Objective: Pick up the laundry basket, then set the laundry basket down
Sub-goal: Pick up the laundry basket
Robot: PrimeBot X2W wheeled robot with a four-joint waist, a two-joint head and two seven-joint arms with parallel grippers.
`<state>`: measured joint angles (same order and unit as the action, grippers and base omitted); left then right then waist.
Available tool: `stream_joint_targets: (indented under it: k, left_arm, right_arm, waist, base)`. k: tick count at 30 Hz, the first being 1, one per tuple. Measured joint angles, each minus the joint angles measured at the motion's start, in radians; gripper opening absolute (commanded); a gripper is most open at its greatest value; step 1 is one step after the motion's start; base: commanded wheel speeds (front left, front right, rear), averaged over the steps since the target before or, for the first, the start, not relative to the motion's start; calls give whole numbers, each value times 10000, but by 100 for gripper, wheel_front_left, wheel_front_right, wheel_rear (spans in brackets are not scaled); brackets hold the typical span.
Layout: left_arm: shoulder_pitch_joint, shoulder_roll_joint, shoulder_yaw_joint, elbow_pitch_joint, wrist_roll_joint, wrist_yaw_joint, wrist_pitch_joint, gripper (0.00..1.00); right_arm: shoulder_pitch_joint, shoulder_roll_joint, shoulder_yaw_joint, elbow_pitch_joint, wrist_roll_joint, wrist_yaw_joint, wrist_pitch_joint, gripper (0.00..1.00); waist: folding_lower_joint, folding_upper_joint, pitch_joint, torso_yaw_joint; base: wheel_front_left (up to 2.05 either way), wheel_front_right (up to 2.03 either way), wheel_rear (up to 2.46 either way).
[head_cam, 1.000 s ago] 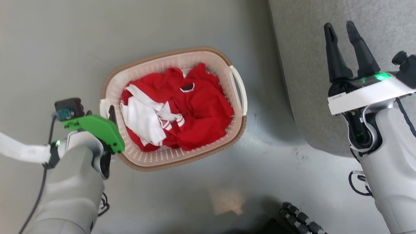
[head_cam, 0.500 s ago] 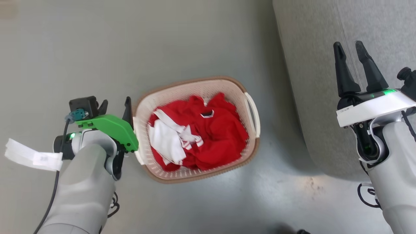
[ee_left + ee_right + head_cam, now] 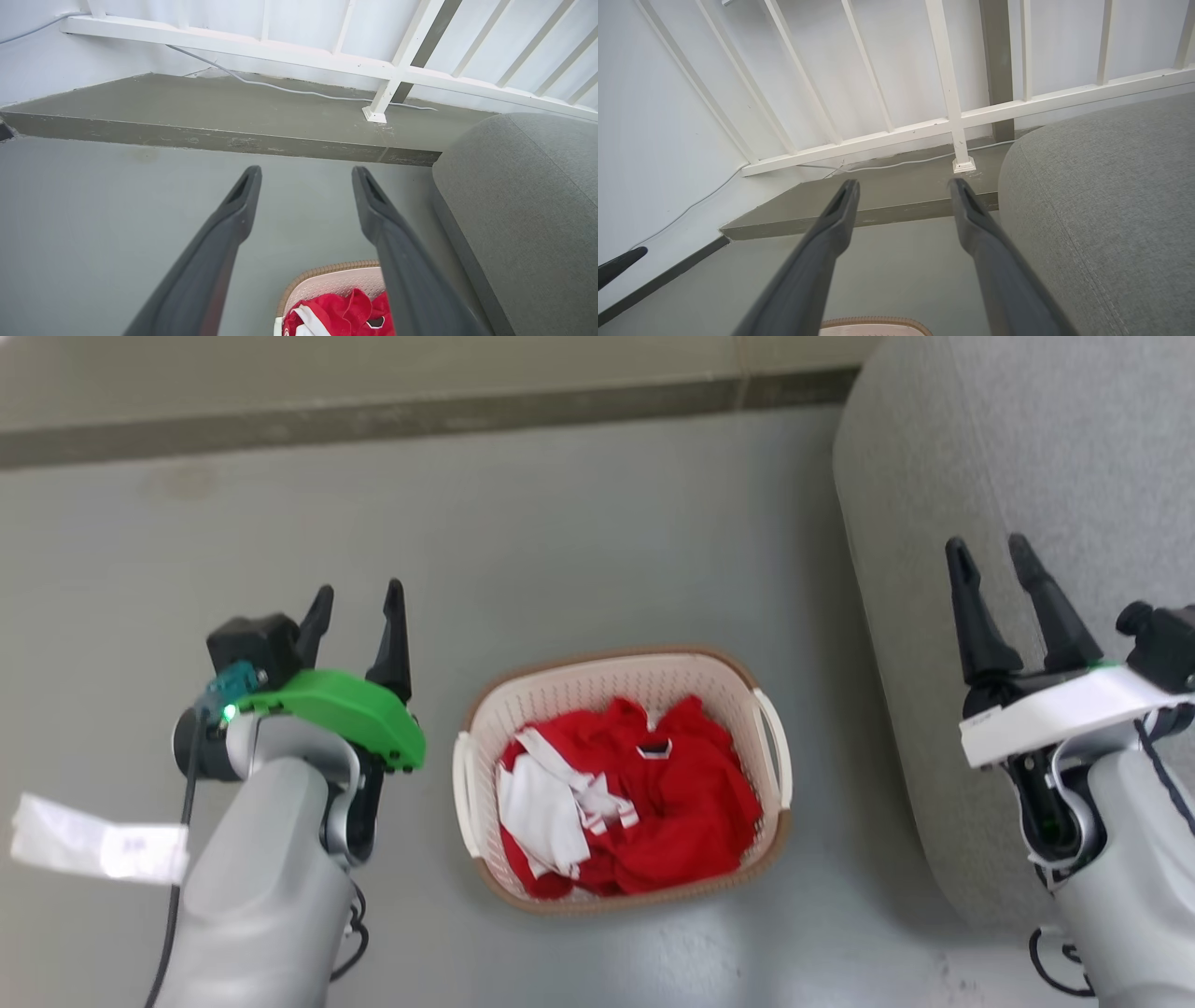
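Your jaws stand parted and empty: left gripper (image 3: pixel 358 590), at the handle (image 3: pixel 462 784) of the laundry basket (image 3: pixel 607 658) a second ago, now hangs clear beside it, right gripper (image 3: pixel 984 545) over the grey sofa (image 3: pixel 1008 448). The basket rests on the floor (image 3: pixel 597 523) between them, so the set-down looks done.

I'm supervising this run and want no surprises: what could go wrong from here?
The laundry basket sits on the floor, both grippers open and clear of it. If the left gripper swings inward low, its fingers may shove the basket. The right gripper hangs over the grey sofa; lowering it straight down would likely hit the cushion. Lifting by one handle could tip the red and white clothes out.
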<state>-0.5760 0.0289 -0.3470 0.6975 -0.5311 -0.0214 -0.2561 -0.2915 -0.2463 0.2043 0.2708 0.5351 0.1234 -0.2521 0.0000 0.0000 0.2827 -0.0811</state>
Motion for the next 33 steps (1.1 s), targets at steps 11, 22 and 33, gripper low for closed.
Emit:
stream_joint_targets:
  k: [11,22,33]
  left_arm:
    - [1861,8,792,-1992,570,146,0,100]
    - [3065,21,1106,-3267,1168,318,0,100]
    - [3953,42,1200,-4084,1398,336,0,100]
  right_arm:
    - [1011,163,-48,25,-345,0,2,100]
    - [1252,228,-134,-107,-573,0,2,100]
    - [1604,267,-238,-173,-688,0,2,100]
  waist:
    - [0,0,-1526,429]
    - [0,0,-2302,602]
    - [0,0,-2438,482]
  base:
    - [0,0,0]
    - [0,0,0]
    - [0,0,0]
